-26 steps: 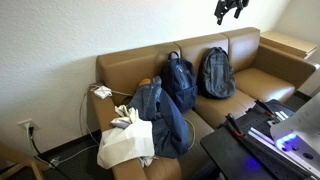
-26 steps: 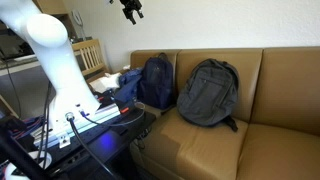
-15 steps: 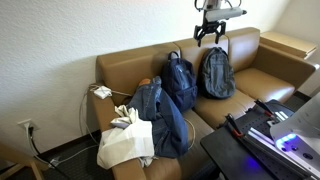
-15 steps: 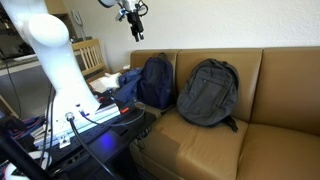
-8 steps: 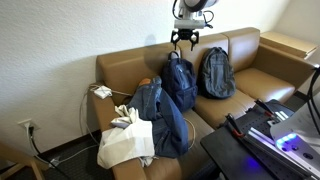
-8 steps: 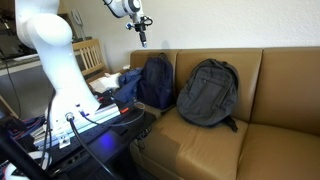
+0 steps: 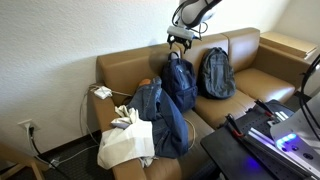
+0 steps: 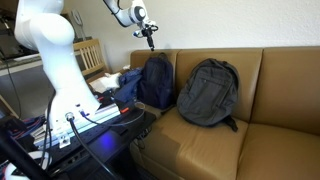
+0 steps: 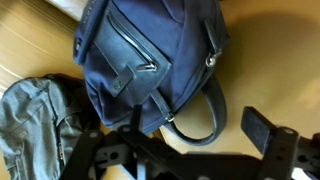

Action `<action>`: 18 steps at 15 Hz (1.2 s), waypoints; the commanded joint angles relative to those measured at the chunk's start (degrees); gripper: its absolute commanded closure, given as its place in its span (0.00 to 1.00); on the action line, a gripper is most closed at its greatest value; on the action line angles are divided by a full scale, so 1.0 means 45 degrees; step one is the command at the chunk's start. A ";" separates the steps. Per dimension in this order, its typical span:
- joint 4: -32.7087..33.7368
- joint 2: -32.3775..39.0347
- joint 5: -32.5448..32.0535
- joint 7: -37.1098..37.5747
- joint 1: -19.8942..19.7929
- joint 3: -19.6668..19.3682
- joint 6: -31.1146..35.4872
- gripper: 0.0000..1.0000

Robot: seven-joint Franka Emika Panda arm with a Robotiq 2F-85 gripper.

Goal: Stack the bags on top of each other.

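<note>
Two bags upright on the couch (image 7: 120,70)
Navy bag (image 7: 180,82) slumps beside grey bag (image 7: 215,73); claw (image 7: 178,42) hangs just above navy's top, spread wide, empty.

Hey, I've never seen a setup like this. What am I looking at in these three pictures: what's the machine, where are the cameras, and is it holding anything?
The machine is a single white robot arm, steered by a person, with a two-fingered tool at its end. Two pictures come from cameras standing in the room, looking at a brown sofa from different places. The third comes from a camera on the arm's wrist, looking down past the tool. On the sofa, two backpacks lean against the backrest side by side: a navy backpack and a grey backpack. Further along lie a blue denim heap and a white tote bag. The tool hovers just above the navy backpack's top loop, with its fingers apart, holding nothing.
</note>
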 commanded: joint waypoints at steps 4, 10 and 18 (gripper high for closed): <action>0.1735 0.2904 -0.0763 0.4454 0.2244 -0.3149 0.3881 0.00; 0.2407 0.4142 -0.0448 0.5840 0.3056 -0.4374 0.3912 0.40; 0.2818 0.4452 -0.0075 0.6550 0.2963 -0.4128 0.3939 0.96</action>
